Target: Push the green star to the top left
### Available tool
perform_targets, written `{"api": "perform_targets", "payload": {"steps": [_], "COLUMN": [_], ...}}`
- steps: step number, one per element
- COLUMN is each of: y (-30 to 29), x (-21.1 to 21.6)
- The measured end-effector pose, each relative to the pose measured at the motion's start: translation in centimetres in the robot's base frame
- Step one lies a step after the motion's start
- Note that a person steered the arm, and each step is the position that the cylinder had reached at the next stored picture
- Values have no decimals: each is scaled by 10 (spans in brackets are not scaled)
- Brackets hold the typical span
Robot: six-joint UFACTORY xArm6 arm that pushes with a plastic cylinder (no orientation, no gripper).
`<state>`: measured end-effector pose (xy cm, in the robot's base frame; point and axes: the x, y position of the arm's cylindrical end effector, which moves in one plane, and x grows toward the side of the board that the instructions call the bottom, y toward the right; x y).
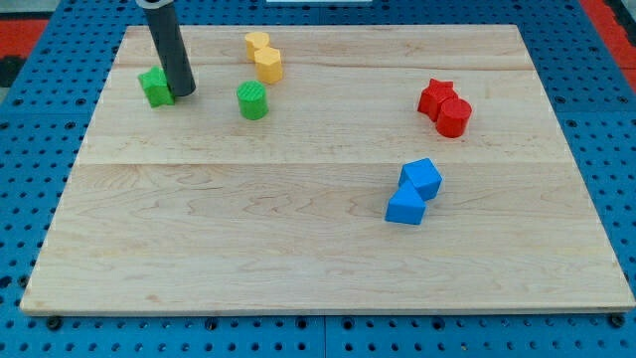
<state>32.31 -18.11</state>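
The green star (155, 87) lies near the top left of the wooden board (298, 249), partly hidden by my rod. My tip (182, 93) rests on the board right against the star's right side. A green cylinder (252, 100) stands a little to the right of the tip, apart from it.
Two yellow blocks (263, 56) touch each other at the top, right of the rod. A red star (434, 95) and a red cylinder (453, 116) touch at the right. A blue cube (422, 177) and a blue triangular block (404, 206) touch at lower right.
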Motion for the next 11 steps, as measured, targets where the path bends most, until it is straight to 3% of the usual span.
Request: {"api": "perform_targets", "payload": {"steps": [1,2,4,8,11], "y": [0,-1,-25,-25,-29], "x": [7,48,50,-30,-38]}}
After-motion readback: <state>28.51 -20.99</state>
